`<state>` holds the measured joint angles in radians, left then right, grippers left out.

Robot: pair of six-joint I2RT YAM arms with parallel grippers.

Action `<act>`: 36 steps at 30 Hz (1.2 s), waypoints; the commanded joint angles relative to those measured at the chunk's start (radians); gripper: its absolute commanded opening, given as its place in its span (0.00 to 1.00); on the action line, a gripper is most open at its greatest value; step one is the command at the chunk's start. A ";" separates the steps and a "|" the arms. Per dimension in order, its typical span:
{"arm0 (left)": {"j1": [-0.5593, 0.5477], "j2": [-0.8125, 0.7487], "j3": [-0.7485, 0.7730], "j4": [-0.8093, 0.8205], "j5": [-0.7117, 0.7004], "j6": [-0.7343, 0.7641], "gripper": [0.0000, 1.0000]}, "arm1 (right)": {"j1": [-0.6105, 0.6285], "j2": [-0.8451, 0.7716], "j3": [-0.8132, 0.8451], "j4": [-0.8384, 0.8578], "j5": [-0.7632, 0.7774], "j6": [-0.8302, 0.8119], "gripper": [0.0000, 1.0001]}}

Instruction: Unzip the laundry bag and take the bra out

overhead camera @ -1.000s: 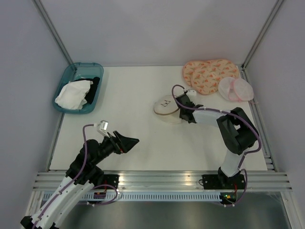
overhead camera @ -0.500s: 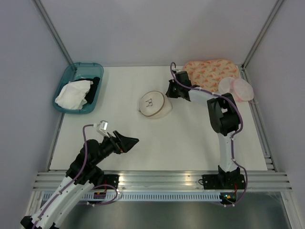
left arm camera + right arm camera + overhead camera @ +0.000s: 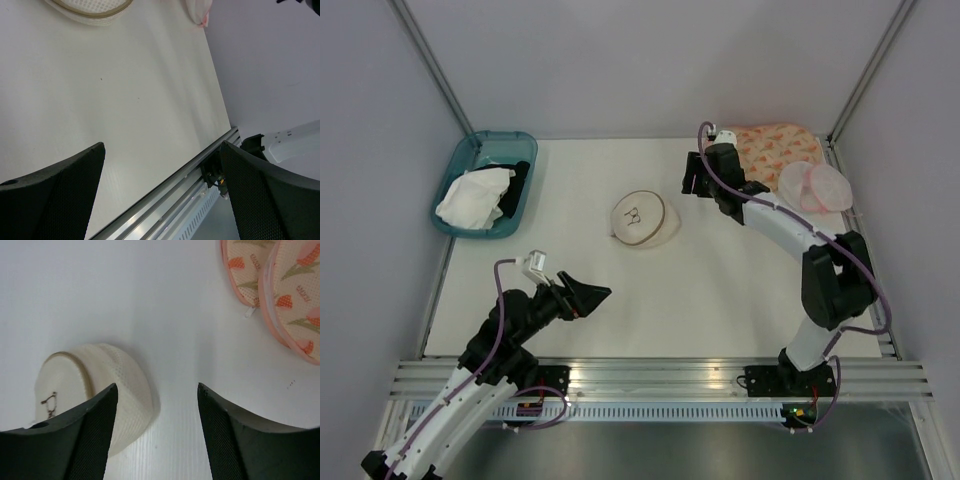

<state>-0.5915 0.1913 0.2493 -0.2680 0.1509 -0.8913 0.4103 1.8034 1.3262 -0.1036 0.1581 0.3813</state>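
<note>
Pale-walled booth, white surface (image 3: 720, 300) underfoot. Toward near-left corner: left pincer (image 3: 586, 296), fingers spread wide, empty, well apart from laundry bag (image 3: 642, 221). Mid-surface: laundry bag lying alone, tan rim and small black icon visible from above. Just beyond, toward far-right corner: right pincer (image 3: 691, 178), fingers apart, gripping nothing, near the bag without touching. Far-right corner: patterned pad (image 3: 770, 145). Far-left corner: teal tray (image 3: 448, 178).
</note>
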 commanded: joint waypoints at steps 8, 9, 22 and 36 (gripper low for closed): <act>-0.002 -0.030 -0.001 0.001 -0.030 0.009 1.00 | 0.329 -0.288 -0.297 0.006 0.110 0.322 0.75; -0.004 -0.033 -0.001 0.001 -0.030 0.008 1.00 | 0.341 -0.294 -0.324 0.027 0.124 0.429 0.74; -0.002 -0.090 -0.007 -0.036 -0.017 -0.017 1.00 | 0.430 -0.098 -0.322 0.205 0.258 0.680 0.76; -0.002 -0.145 0.033 -0.129 -0.033 -0.006 1.00 | 0.398 0.077 -0.297 0.314 0.474 0.759 0.02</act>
<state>-0.5915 0.0628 0.2443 -0.3733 0.1314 -0.8921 0.8173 1.8805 1.0424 0.1200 0.5491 1.1374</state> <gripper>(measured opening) 0.993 0.233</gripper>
